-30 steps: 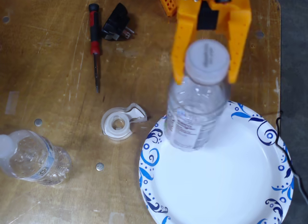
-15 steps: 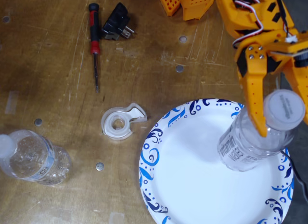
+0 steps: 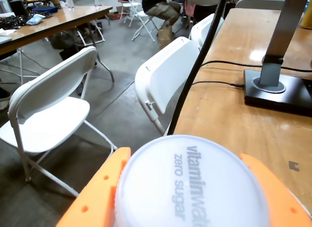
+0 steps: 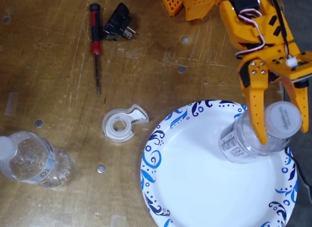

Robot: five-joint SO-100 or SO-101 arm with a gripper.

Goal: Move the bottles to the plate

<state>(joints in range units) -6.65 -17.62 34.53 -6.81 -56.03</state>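
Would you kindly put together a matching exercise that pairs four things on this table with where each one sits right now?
Things:
1. clear plastic bottle with the vitaminwater label and white cap
2. clear plastic bottle with the pale label
3. clear round tape dispenser
4. red-and-black screwdriver

Places, in the fixed view:
A. on bare wood near the left edge
B. beside the black plug adapter, near the top
C. over the blue-swirled white paper plate, between the orange gripper fingers
D. just left of the plate's rim

Pairs: 1-C, 2-A, 3-D, 4-B
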